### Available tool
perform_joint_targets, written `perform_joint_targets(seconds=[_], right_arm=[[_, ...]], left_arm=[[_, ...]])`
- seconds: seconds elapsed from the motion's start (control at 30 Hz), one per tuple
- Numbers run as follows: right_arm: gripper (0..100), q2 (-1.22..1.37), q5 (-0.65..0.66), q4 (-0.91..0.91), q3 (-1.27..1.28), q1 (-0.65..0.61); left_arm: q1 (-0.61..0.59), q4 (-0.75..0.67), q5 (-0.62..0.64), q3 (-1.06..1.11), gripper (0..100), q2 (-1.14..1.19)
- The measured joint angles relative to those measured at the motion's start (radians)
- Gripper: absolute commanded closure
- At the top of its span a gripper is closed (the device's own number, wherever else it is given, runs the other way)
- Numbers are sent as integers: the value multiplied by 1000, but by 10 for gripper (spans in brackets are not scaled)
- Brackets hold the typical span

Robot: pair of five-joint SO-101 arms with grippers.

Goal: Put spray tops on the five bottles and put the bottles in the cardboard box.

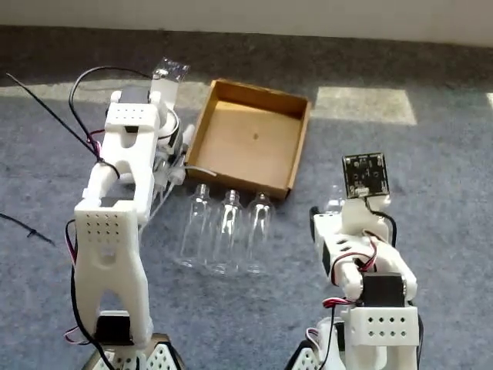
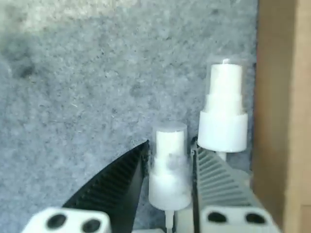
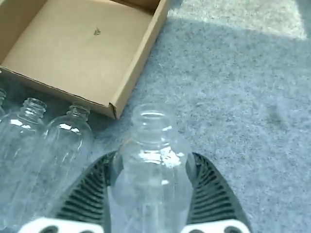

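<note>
Three clear open-necked bottles (image 1: 226, 231) lie side by side on the grey carpet, necks toward the cardboard box (image 1: 246, 139). My right gripper (image 3: 154, 158) is shut on a fourth clear bottle (image 3: 153, 141), neck pointing away, a little to the right of the box's near corner (image 3: 114, 109); this bottle (image 1: 333, 202) has no top. My left gripper (image 2: 170, 145) is closing on a white spray top (image 2: 169, 167) with a clear cap, just left of the box. A second spray top (image 2: 223, 114) lies close beside it, against the box wall (image 2: 282, 116).
The box is shallow and empty. A shiny wrist camera (image 1: 171, 71) sits on the left arm (image 1: 127, 154). Black cables (image 1: 46, 116) trail at the left. Bare carpet (image 1: 431, 169) stretches to the right of the box.
</note>
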Motion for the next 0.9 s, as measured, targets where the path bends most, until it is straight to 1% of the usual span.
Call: perform_joint_targets(seconds=[0.1, 0.23, 0.43, 0.5, 0.57, 0.67, 0.73, 0.9], right_arm=[[995, 0, 0, 0, 0, 0], [995, 0, 0, 0, 0, 0], [995, 0, 0, -18, 0, -12], [995, 0, 0, -58, 0, -52], [995, 0, 0, -100, 0, -101], [995, 0, 0, -157, 0, -166], [995, 0, -3, -215, 0, -190], [995, 0, -3, -416, 0, -258]], left_arm=[[0, 38, 25, -55, 916, 9], [-11, 170, 84, -216, 916, 11], [-9, 425, 101, -664, 916, 11], [-14, 473, 109, -821, 916, 11], [-28, 485, 117, -937, 916, 9], [-51, 491, 120, -984, 916, -5], [-58, 494, 150, -985, 916, -26], [-54, 494, 216, -985, 918, -216]])
